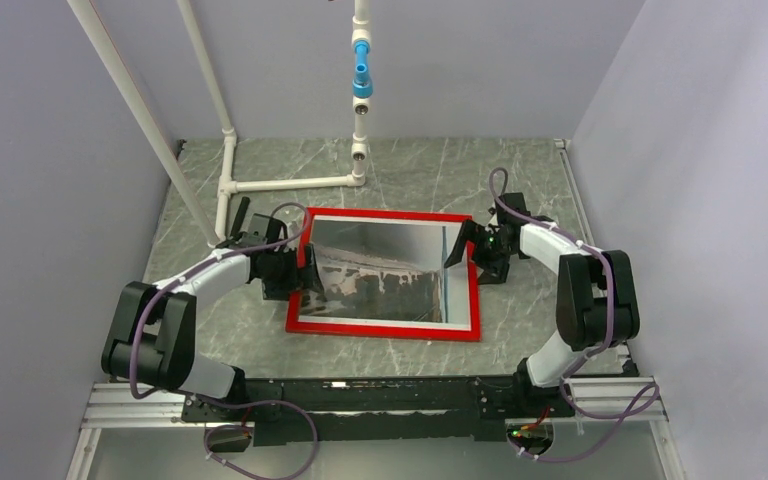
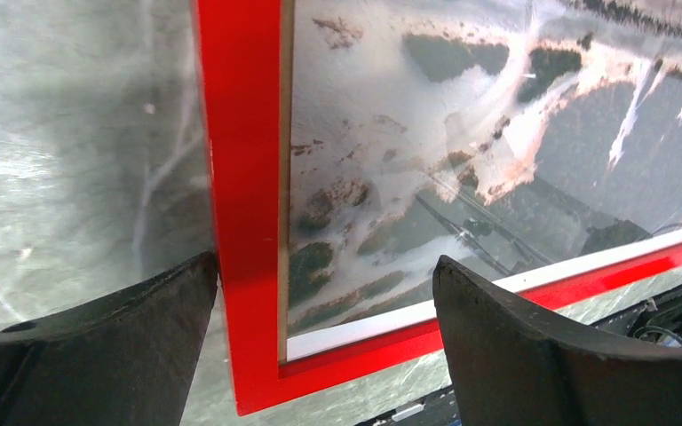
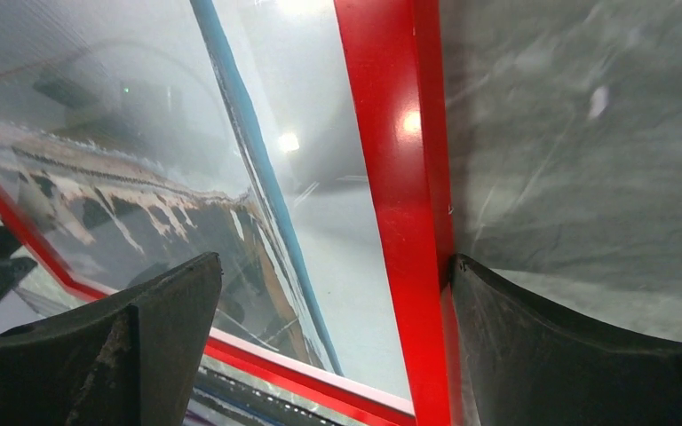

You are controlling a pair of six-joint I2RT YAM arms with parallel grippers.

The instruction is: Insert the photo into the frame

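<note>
Both claws stand spread: the left claw (image 2: 324,266) straddles the left border of the frame (image 1: 385,330), the right claw (image 3: 337,262) its right border. The frame lies flat on the counter (image 1: 230,335), the photo (image 1: 380,285) inside it (side edges lying flat). White pipes (image 1: 290,184) stand beyond.

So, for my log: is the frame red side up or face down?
Red side up: the frame shows bright red borders in all three views.
</note>
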